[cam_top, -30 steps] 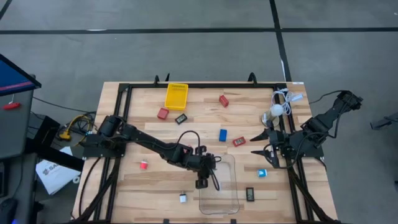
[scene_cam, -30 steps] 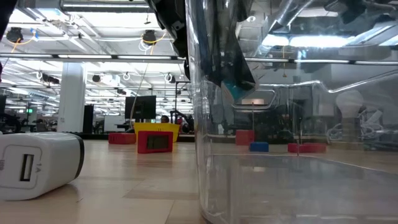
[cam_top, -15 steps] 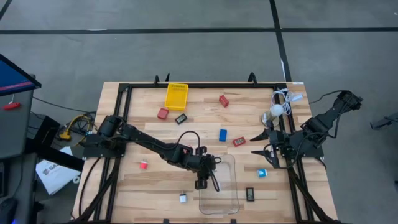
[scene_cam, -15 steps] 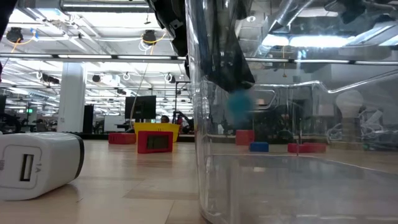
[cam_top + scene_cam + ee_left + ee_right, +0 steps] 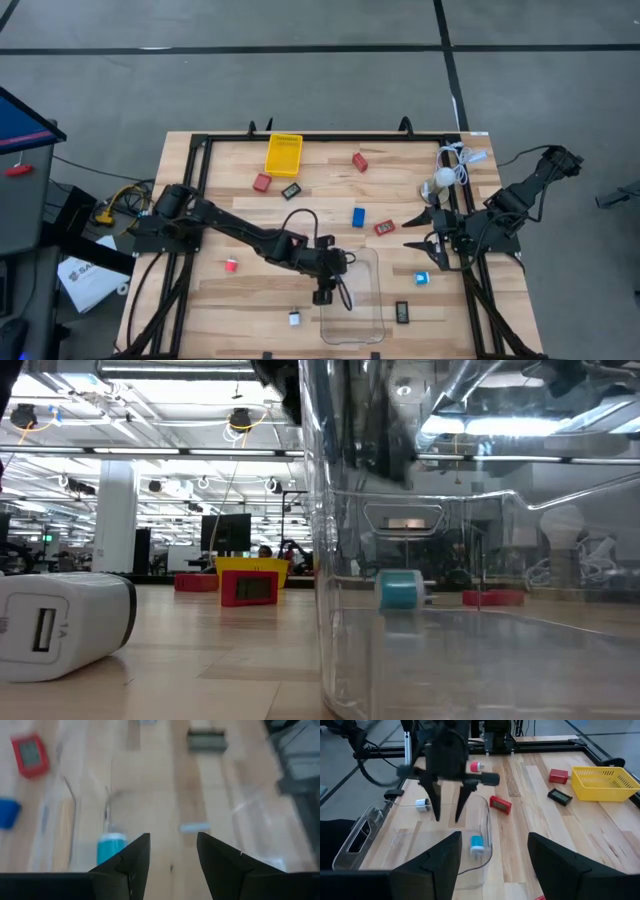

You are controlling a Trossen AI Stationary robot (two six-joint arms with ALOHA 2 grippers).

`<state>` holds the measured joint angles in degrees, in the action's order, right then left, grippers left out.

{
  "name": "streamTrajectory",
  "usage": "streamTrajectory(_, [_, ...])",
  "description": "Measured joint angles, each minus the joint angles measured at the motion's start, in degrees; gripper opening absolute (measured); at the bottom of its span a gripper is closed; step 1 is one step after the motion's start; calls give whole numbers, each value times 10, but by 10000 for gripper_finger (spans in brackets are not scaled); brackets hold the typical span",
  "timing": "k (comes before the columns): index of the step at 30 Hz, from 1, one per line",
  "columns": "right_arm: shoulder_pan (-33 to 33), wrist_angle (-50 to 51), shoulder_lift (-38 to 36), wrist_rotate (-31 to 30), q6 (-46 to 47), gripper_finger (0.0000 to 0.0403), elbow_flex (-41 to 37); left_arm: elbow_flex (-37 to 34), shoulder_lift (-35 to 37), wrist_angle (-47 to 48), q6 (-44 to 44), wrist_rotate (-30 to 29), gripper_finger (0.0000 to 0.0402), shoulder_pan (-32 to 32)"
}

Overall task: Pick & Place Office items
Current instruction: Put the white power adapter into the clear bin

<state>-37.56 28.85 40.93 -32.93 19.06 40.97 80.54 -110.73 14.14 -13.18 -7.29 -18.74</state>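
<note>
Fingers of my left gripper (image 5: pixel 322 297) stand apart with nothing between them, hovering over the clear plastic bin (image 5: pixel 368 330) at the near middle of the wooden desk (image 5: pixel 220 210). My left wrist view shows the gap between the two dark fingers (image 5: pixel 131 862) bare, and the right wrist view shows them pointing down, spread, above the bin (image 5: pixel 395 842). Inside the bin lies a small white-and-cyan cylinder-like piece (image 5: pixel 401 589), resting on the bin floor; it shows in my left wrist view just beside one finger (image 5: pixel 111 847) and in the right wrist view near the bin's wall (image 5: pixel 477 843).

My right gripper (image 5: pixel 412 231) waits near the right edge of the desk, its fingers spread and holding nothing.

Other office items lie scattered outside the bin: a blue block (image 5: pixel 358 217) and a red rectangle with a pale label (image 5: pixel 384 227) near the middle, a red block (image 5: pixel 360 161) farther back, another red block (image 5: pixel 262 182) and a black rectangle (image 5: pixel 291 189) just beside the yellow mesh tray (image 5: pixel 283 154), a small red-and-white piece (image 5: pixel 231 265) on the left, a white plug-like piece (image 5: pixel 295 318) near the bin's left side, a black rectangle with a pale label (image 5: pixel 402 312) to the bin's right, and a white-and-cyan bit (image 5: pixel 422 278) near my right gripper.
</note>
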Motion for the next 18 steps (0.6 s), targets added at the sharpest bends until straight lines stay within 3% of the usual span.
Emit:
streamTrajectory(5, [0,-6,0,0,-1,221,0,0,51,4,24,-32,159,-10])
streamTrajectory(11, [0,-8,0,0,-1,221,0,1,122,72,33,-145,157,-34])
streamTrajectory(15, [0,-12,0,0,0,221,0,1,163,184,-36,-225,157,-52])
streamTrajectory(18, [0,-16,0,0,0,221,0,0,180,252,-107,-244,157,-66])
